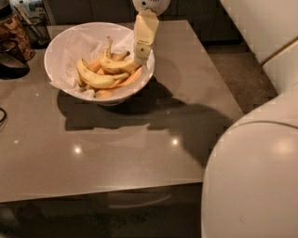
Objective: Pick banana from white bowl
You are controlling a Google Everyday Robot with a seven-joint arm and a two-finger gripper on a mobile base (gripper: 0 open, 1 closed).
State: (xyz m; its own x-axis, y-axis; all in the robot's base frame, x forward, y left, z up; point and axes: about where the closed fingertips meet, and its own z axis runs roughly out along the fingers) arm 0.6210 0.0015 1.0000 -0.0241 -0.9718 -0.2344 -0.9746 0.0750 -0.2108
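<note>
- Upper centre of the frame: my tool (140, 56) hangs over the right rim of the white bowl (122, 94), its tip just beside the bananas (95, 80). Whether it is apart or together I cannot tell.
- The bananas lie on crumpled paper (74, 46); the bowl stands on the grey surface (116, 153).
- Best approach, I judge: lower onto the uppermost banana, across its width, clear of the rim.

The gripper (141, 59) is a slim, pale cream piece that narrows toward its tip, with a small dark mark low on its face. It hangs at the rim of the white bowl (122, 94). Directly above it sits a rounded white wrist housing (151, 4) with dark dots. Well off to its side and below it bulge large, smooth, glossy white body shells (251, 181).
</note>
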